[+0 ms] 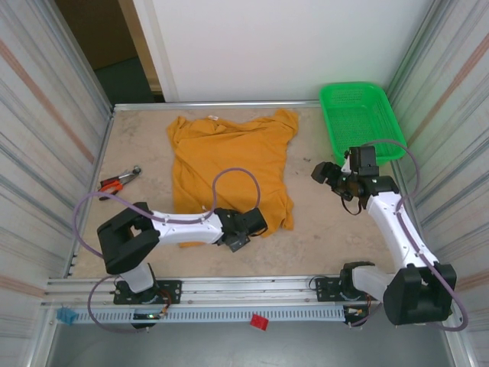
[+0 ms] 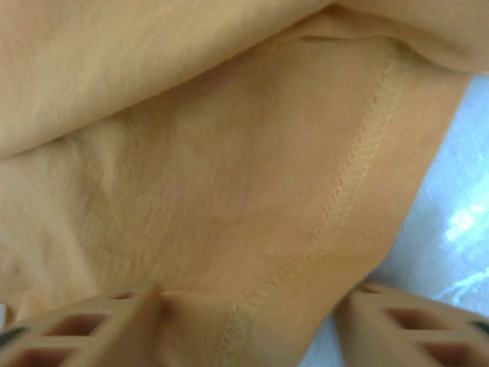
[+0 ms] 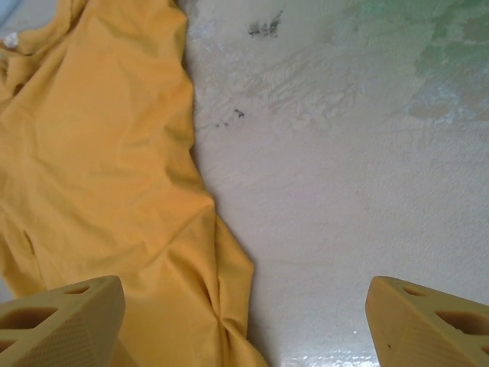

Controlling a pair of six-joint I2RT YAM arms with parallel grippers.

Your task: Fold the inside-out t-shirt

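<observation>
The inside-out t-shirt (image 1: 229, 157) lies spread on the table, mustard yellow, collar toward the back wall. My left gripper (image 1: 246, 232) sits low at its near hem. In the left wrist view its fingers (image 2: 99, 329) stand apart around the stitched hem (image 2: 359, 168). Cloth lies between them, and the right-hand finger rests on bare table beside the cloth edge. My right gripper (image 1: 327, 173) hovers open over bare table just right of the shirt. In the right wrist view the t-shirt (image 3: 99, 176) has its rumpled side edge between the fingers of the right gripper (image 3: 244, 329).
A green plastic basket (image 1: 359, 118) stands at the back right corner. Red-handled pliers (image 1: 118, 181) lie near the left wall. The left arm's purple cable (image 1: 229, 177) loops over the shirt. Metal walls close in both sides; bare table lies between the shirt and the right arm.
</observation>
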